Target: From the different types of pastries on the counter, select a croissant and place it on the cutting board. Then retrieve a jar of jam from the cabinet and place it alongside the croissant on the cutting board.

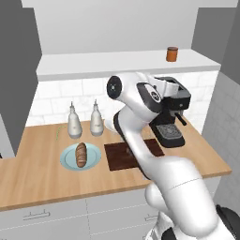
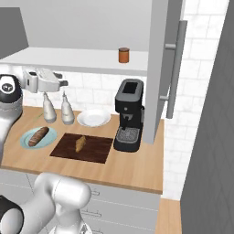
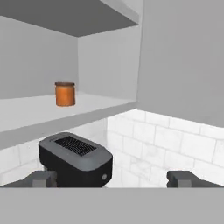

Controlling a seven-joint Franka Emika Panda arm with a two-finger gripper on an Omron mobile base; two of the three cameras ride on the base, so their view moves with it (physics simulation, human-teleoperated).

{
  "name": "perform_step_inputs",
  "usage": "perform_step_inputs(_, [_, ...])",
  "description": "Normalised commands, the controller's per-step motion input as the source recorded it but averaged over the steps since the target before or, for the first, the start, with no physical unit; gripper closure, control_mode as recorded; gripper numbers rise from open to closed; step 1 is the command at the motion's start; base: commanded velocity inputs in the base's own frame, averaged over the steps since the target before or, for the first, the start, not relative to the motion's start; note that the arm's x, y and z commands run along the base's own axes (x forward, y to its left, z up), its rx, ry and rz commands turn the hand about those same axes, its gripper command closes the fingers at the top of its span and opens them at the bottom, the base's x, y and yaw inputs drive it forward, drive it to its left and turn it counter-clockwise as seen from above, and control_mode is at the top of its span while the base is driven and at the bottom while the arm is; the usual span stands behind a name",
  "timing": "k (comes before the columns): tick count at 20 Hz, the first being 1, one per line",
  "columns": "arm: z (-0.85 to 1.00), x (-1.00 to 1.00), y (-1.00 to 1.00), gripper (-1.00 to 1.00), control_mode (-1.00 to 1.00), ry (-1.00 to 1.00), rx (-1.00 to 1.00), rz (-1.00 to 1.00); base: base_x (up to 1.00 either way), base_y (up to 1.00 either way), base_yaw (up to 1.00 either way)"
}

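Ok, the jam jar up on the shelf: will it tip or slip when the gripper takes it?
The jar looks short and squat, standing upright on the flat shelf, so it probably won't tip easily. Its smooth round side may slip or turn between flat fingers; a grip below the lid seems safer. The open gripper looks wide enough.

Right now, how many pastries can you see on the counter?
2. A small golden croissant lies on the dark cutting board. A larger dark ridged loaf rests on the blue plate to the board's left. The arm may hide others.
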Motion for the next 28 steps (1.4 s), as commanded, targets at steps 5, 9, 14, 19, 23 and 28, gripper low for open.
perform_step_inputs(5, [1.00,-0.07,-0.55,-1.00,-1.00,0.02,0.05,0.21,0.00,0.00,0.00])
perform_step_inputs(9, [0.67,0.01,-0.57,-1.00,-1.00,-0.01,0.00,0.43,0.00,0.00,0.00])
perform_step_inputs(14, [-0.09,0.08,-0.62,-1.00,-1.00,-0.10,0.00,0.51,0.00,0.00,0.00])
perform_step_inputs(19, [0.05,0.35,-0.29,-1.00,-1.00,0.00,0.04,0.19,0.00,0.00,0.00])
perform_step_inputs(23, [0.46,0.79,0.31,-1.00,-1.00,0.07,0.00,-0.09,0.00,0.00,0.00])
perform_step_inputs(28, [0.06,0.77,0.66,-1.00,-1.00,0.09,-0.01,-0.38,0.00,0.00,0.00])
